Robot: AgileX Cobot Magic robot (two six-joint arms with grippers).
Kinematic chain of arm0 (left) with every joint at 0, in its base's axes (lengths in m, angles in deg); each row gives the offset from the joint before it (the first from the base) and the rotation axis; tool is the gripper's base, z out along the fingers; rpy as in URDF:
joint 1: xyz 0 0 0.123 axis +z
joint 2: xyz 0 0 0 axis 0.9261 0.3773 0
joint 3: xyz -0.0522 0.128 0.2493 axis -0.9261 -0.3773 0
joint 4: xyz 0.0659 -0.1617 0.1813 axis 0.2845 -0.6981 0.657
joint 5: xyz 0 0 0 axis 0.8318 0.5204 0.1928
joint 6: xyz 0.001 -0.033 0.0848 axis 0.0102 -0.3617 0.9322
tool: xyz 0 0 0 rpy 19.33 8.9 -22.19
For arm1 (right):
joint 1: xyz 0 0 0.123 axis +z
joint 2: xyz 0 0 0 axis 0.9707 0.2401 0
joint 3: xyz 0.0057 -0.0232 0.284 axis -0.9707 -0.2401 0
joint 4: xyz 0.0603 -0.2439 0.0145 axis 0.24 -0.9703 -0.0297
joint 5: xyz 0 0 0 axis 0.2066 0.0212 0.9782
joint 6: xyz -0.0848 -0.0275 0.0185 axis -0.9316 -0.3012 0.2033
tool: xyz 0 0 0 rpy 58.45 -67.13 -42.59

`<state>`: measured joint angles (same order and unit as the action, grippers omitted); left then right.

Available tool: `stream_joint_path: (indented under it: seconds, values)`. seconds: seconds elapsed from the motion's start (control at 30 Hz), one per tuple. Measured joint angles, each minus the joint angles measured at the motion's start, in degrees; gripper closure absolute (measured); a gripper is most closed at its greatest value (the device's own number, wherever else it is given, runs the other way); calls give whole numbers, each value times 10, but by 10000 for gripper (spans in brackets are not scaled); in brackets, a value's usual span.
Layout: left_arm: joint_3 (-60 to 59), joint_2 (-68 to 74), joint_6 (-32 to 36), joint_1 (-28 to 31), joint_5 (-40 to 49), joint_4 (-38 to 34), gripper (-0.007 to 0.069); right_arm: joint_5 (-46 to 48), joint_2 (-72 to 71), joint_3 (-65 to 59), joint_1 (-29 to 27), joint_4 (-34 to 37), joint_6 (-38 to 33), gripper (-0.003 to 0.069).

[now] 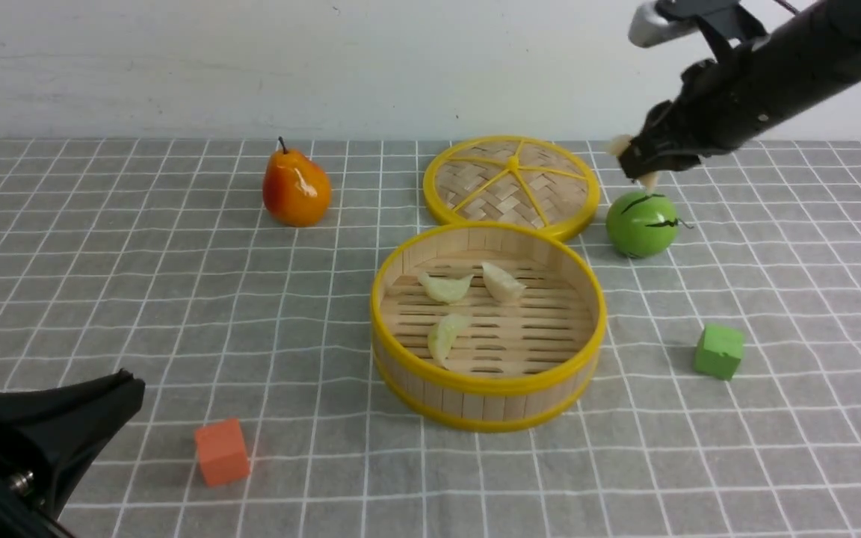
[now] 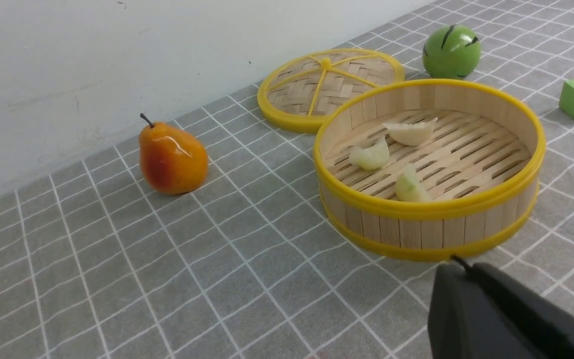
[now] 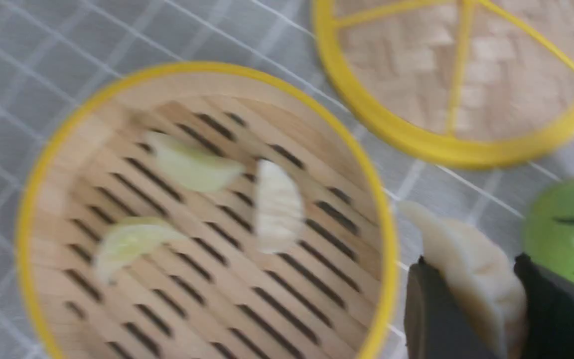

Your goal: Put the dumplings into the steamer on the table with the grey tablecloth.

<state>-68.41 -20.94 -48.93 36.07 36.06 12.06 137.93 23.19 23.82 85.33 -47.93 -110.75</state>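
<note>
Cream-white, the crescent-shaped toy dumpling (image 3: pixel 446 234) is off the surface. We see it clamped across its middle in the right pincer (image 1: pixel 636 163), with both tips poking out past the jaws and its long axis running crosswise to them. It hangs in the air at the far right, above the glossy green ball with dark streaks (image 1: pixel 641 224).

From that pincer, the round bamboo-slat steamer with yellow rims (image 1: pixel 486 385) lies lower, to the left and nearer, on the grey tablecloth with thin white grid lines (image 1: pixel 139 299). We judge the carry must go that way, in over the far-right rim. Three other dumplings (image 1: pixel 501 282) lie in the steamer's far and left parts, so the near right part of its slatted floor is bare.

The flat woven yellow-rimmed lid (image 1: pixel 511 179) lies just beyond the steamer. The left pincer (image 1: pixel 128 382) sits at the near left with its jaws together and empty, well apart from the steamer, so the right arm is the nearer one.
</note>
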Motion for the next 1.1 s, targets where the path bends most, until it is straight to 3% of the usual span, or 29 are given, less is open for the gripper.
stream_joint_path:
  seconds: [0.17,0.33,0.47,0.6,0.73,0.83,0.97,1.1]
  values:
    - [0,0,0,0,-10,0,638,1,38,-14,56,44,-89,459]
    - [0,0,0,0,-18,0,638,7,120,-21,92,2,-112,459]
    - [0,0,0,0,-25,1,638,6,150,-23,97,-24,-103,456]
    - [0,0,0,0,-31,1,638,8,151,-17,97,-36,-80,349]
    - [0,0,0,0,-46,2,638,42,144,24,97,-94,-44,207]
    - [0,0,0,0,-48,2,638,86,129,60,97,-134,-20,165]
    - [0,0,0,0,-49,2,638,138,75,101,97,-168,9,164]
    - [0,0,0,0,-40,2,636,168,-19,109,97,-172,30,229]
